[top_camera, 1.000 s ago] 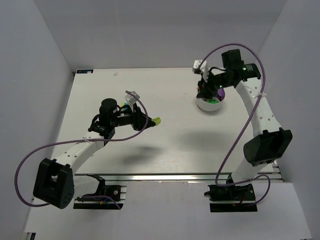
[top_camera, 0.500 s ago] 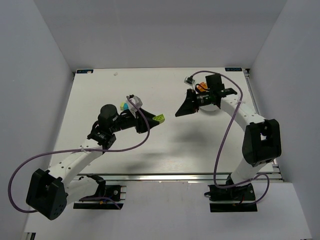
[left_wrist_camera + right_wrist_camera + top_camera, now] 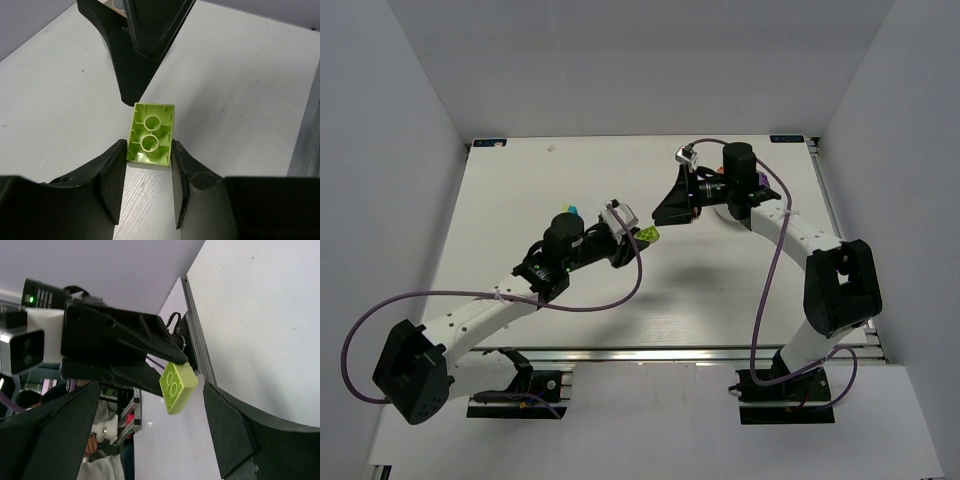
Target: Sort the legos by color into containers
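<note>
- A cyan brick (image 3: 572,211) lies on the white surface (image 3: 500,190), close beside my left arm's wrist.
- My left tool (image 3: 148,150) pinches a pale yellow-green brick (image 3: 150,131) by its long sides. Its hollow underside faces the wrist camera, and most of it juts past the fingertips.
- My right tool (image 3: 667,212) faces it with fingers (image 3: 235,430) spread wide. The brick sits just before their tips, and I see no contact with either.
</note>
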Controlling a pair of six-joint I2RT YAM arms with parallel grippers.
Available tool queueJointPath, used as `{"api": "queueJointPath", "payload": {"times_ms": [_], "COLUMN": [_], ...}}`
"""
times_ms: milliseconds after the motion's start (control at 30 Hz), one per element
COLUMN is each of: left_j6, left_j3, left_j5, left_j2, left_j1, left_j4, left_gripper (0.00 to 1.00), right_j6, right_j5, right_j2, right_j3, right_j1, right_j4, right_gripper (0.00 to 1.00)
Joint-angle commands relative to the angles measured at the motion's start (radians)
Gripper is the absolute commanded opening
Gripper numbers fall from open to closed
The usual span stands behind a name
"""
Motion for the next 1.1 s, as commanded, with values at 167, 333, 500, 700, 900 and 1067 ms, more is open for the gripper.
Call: {"api": "queueJointPath", "payload": {"times_ms": [167, 333, 500, 700, 900, 1067], "left_j6": [0.081, 0.098, 0.11, 0.125, 0.124, 0.083], "left_j3": [0.047, 0.046, 0.049, 0.066, 0.083, 0.074], "left_j5": [-0.175, -0.224, -0.273, -0.296, -0.324, -0.383], "left_j2": [0.013, 0.021, 0.021, 0.052, 0.07, 0.055], "left_j1": [-0.072, -0.09, -0.123, -0.143, -0.152, -0.152], "left_j4": [0.015, 0.041, 0.069, 0.069, 0.069, 0.089], "left_gripper": [0.0, 0.0, 0.0, 0.0, 0.05, 0.69], "right_j6": [-0.12, -0.173, -0.207, -0.21, -0.17, -0.215], "right_j5": [0.062, 0.075, 0.085, 0.069, 0.03, 0.022], "right_j2": [0.023, 0.027, 0.026, 0.023, 0.012, 0.0], "right_j3": [0.076, 0.081, 0.078, 0.075, 0.047, 0.07], "right_j1": [0.015, 0.02, 0.029, 0.04, 0.034, 0.014], "right_j4": [-0.154, -0.229, -0.272, -0.257, -0.191, -0.177], "right_gripper": [0.77, 0.68, 0.64, 0.5, 0.0, 0.0]}}
